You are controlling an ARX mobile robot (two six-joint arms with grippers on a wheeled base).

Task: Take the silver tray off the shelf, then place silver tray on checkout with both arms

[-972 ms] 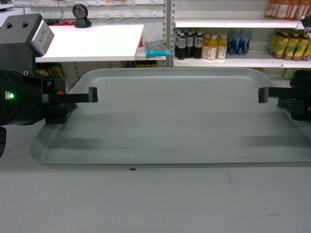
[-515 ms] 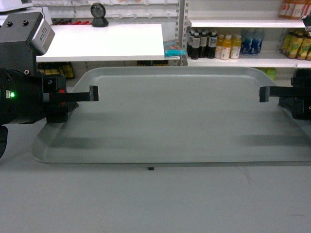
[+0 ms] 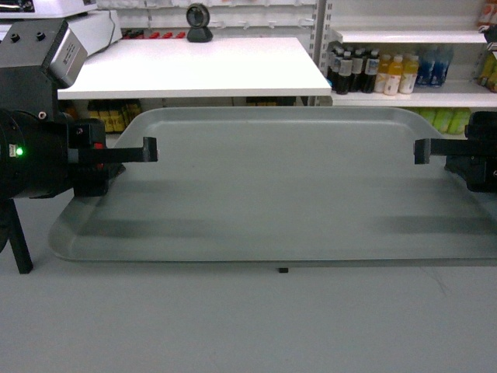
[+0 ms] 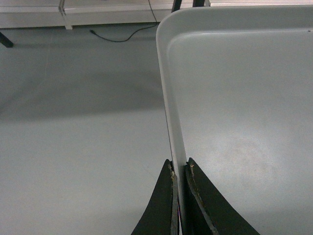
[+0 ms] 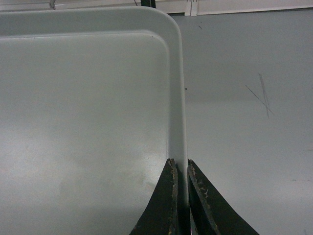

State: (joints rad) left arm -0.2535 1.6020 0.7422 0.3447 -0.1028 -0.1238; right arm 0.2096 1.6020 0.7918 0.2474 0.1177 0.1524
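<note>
The silver tray (image 3: pixel 279 186) hangs level above the grey floor, held at both short ends. My left gripper (image 3: pixel 150 151) is shut on its left rim; in the left wrist view the fingers pinch the thin rim (image 4: pixel 179 166) beside the tray's bed (image 4: pixel 244 98). On the right rim my right gripper (image 3: pixel 420 151) is shut in the same way (image 5: pixel 178 164), with the tray (image 5: pixel 83 98) stretching away to its left. The white checkout counter (image 3: pixel 202 66) lies behind the tray's far edge. A white shelf (image 3: pixel 411 95) stands at the back right.
Bottles (image 3: pixel 373 71) line the shelf at the back right. A black round object (image 3: pixel 199 19) sits at the counter's far side. A black slanted leg (image 3: pixel 17 245) stands at the left on the floor (image 3: pixel 233 326). A cable (image 4: pixel 122 36) lies on the floor.
The background has slid to the right in the head view: the counter now sits more centrally and the bottle shelf nearer the right edge. Tray and both grippers keep their places in view.
</note>
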